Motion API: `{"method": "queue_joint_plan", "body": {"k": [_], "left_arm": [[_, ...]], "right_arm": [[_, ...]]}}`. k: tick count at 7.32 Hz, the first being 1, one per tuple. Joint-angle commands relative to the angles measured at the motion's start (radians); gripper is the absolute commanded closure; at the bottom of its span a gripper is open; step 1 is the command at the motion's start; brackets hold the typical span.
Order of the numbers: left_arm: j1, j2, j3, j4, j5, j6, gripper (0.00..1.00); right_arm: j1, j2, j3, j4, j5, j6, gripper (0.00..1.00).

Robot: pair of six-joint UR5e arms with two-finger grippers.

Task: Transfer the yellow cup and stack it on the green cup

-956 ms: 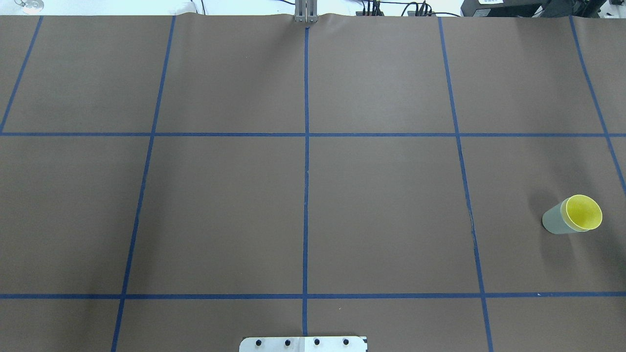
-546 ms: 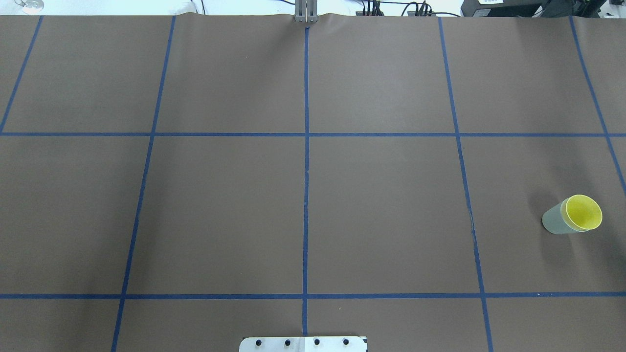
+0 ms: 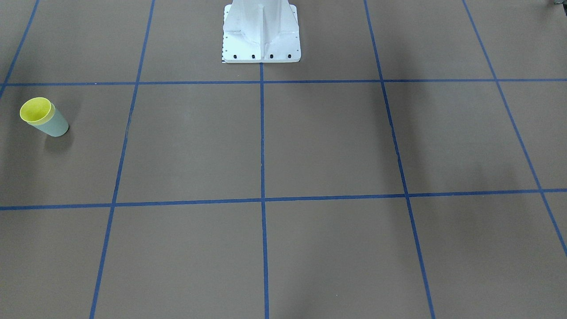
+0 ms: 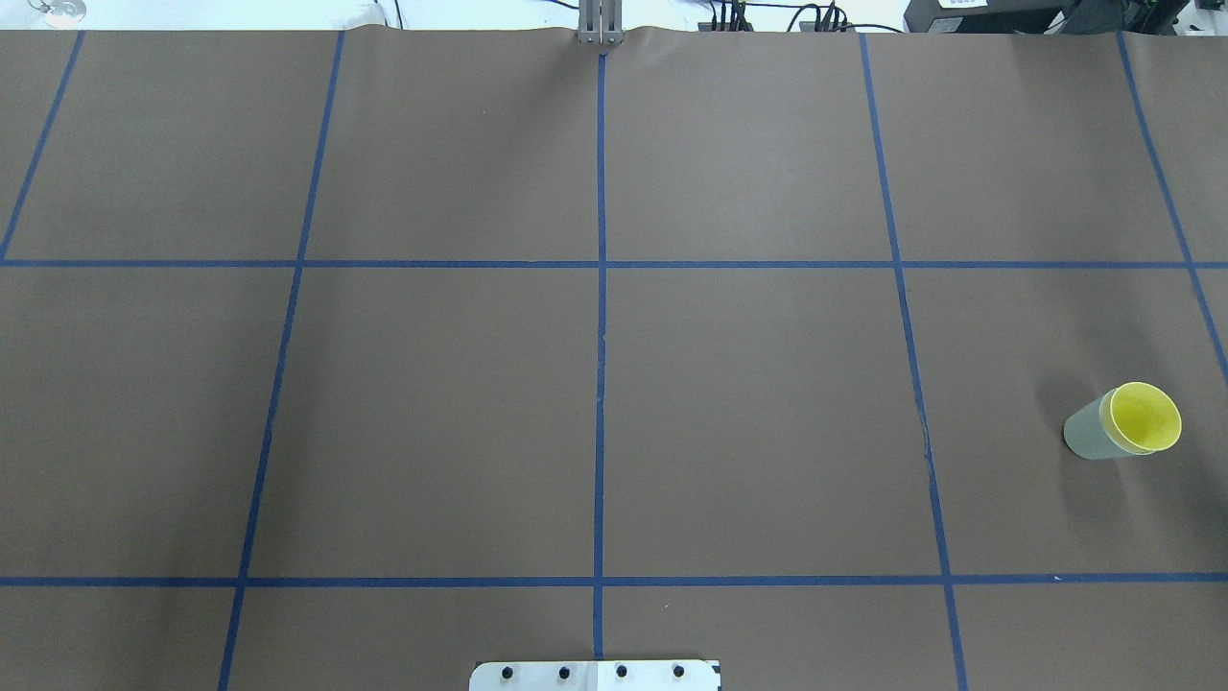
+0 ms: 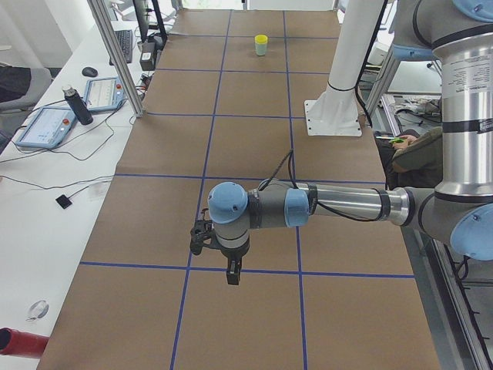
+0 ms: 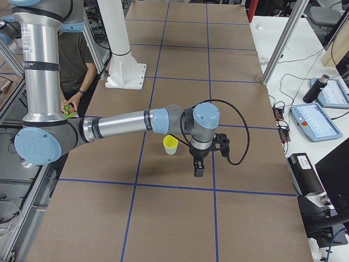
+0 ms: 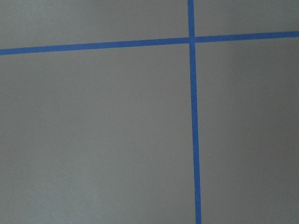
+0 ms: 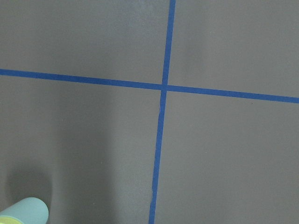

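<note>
Hanging fingers-down above the table, the right gripper shows only in the view from the table's right end. It is dark and small there, so I cannot tell whether its fingers are spread or pressed together. It is apart from both cups and clear of the brown surface.

The left gripper likewise points down from its wrist, above a blue tape line. It is seen only from the table's left end, so how far it is open cannot be judged either; it too hangs off the table. Neither gripper shows in the overhead or front-facing views, and both wrist cameras miss their own fingers.

Just beside the right gripper, on the robot's side of it, stands the green cup, upright with its rim up. The yellow cup sits nested inside it, with only a narrow yellow band rising above the green rim. Its inside shows plain yellow.

The pair is well apart from the left gripper, at the far end of the table in that arm's side view. The right wrist camera catches only a curved piece of green wall and a sliver of yellow, cut off at its lower left corner. The left wrist camera sees brown paper and crossing tape alone.

A person in a dark shirt stands beyond the right arm's upright column, partly hidden by it, near the white pedestal.
</note>
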Motion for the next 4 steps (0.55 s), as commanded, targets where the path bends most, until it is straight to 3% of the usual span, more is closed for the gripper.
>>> {"method": "queue_joint_plan", "body": {"k": [1,3,4], "left_arm": [[0.0,-0.006,-0.005,-0.003,-0.003,0.002,0.0],[0.0,-0.009,0.003,-0.003,-0.098,0.004,0.0],[0.0,-0.01,0.003,-0.004,-0.102,0.004,0.0]], "right_arm": [[-0.001,-0.001,-0.009,0.002,0.01,-0.003,0.0],[-0.001,-0.017,-0.005,0.005,0.062,0.0,0.0],[-0.001,-0.019,-0.011,0.005,0.056,0.0,0.0]]}}
